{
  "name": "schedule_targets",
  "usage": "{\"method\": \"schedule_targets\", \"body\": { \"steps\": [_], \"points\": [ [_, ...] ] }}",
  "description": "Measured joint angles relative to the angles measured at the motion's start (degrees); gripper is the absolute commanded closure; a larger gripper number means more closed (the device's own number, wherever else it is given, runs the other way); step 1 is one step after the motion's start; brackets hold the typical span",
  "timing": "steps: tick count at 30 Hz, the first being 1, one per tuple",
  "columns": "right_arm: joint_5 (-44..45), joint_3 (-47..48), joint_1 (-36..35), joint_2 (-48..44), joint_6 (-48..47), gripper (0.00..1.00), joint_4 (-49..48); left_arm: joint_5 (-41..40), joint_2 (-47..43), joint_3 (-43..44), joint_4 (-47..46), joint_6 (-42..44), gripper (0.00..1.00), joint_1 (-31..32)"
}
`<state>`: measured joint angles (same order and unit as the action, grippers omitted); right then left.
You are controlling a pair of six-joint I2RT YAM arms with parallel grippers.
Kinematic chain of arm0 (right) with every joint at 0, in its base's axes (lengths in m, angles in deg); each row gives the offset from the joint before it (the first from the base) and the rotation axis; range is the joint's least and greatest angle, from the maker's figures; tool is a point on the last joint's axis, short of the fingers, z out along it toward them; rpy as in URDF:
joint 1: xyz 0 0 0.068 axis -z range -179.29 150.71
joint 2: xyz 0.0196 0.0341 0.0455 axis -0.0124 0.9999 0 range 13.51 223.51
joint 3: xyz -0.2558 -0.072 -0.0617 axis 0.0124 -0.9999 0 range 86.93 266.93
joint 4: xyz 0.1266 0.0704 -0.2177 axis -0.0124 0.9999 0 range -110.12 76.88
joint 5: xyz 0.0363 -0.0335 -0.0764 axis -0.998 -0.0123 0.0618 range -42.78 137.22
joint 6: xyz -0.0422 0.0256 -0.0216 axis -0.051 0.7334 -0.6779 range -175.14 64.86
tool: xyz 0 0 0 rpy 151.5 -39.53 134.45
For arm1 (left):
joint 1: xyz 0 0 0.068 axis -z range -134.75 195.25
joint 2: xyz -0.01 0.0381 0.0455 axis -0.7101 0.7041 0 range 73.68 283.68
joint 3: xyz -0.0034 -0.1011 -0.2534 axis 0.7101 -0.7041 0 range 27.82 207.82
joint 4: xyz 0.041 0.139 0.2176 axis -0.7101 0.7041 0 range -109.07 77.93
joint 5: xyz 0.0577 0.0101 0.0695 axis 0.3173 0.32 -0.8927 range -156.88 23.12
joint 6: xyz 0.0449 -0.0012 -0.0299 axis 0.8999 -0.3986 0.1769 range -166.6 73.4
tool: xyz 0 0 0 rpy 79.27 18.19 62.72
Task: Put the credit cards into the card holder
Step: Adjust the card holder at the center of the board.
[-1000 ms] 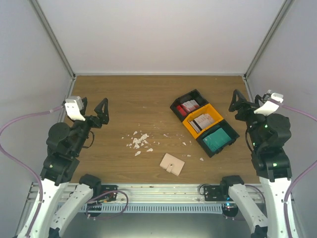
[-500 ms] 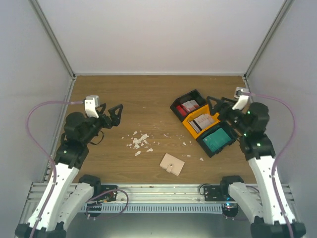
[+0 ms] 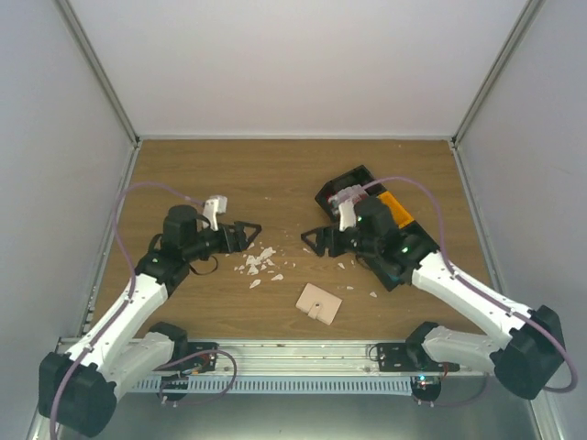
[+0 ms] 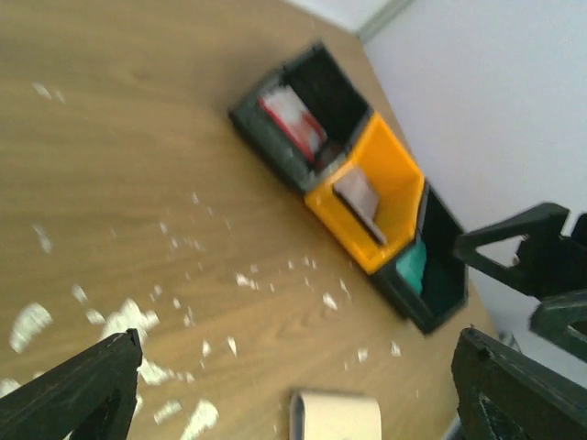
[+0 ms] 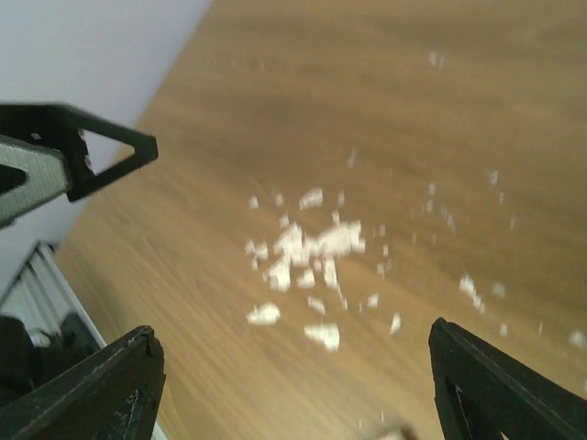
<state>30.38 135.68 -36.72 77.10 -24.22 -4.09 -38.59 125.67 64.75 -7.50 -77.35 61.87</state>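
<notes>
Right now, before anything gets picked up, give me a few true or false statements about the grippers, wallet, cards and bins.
1. The left gripper and right gripper are both open and empty. True.
2. The wallet lies in the yellow bin. False: it lies on the table, outside that bin.
3. White scraps lie on the table. True.
4. A teal card sticks out of the wallet. False: it lies in a black bin.
</notes>
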Motion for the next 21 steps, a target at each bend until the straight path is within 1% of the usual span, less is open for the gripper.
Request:
{"method": "schedule_targets", "body": {
  "steps": [4, 9, 12, 14, 17, 20, 21],
  "points": [
    [3.93, -4.33, -5.49, 0.59, 1.57, 0.23, 2.58, 1.07, 0.17, -4.87, -0.76, -3.39, 0.17, 5.35],
    [9.60, -9.20, -7.89, 0.59, 5.49, 0.26, 9.94, 1.46, 0.70, -10.80, -2.19, -7.32, 0.20, 11.87],
    [13.79, -10.62, -9.25, 0.59, 10.58, 0.25, 16.17, 1.64, 2.67, -12.48, -3.28, -8.57, 0.25, 15.28],
    [15.19, -11.67, -12.09, 0.57, 14.03, 0.26, 19.17, 2.01, 5.18, -12.52, -4.22, -8.79, 0.27, 17.11],
    [15.65, -14.49, -15.32, 0.57, 18.88, 0.32, 22.62, 2.32, 9.07, -12.50, -5.86, -8.79, 0.30, 19.39],
    [14.86, -16.74, -16.15, 0.57, 21.73, 0.44, 23.69, 2.45, 13.51, -12.31, -7.43, -8.79, 0.34, 21.46],
    [14.58, -17.16, -16.17, 0.57, 22.27, 0.48, 23.63, 2.49, 15.02, -12.07, -7.63, -8.79, 0.37, 22.08]
  ]
}}
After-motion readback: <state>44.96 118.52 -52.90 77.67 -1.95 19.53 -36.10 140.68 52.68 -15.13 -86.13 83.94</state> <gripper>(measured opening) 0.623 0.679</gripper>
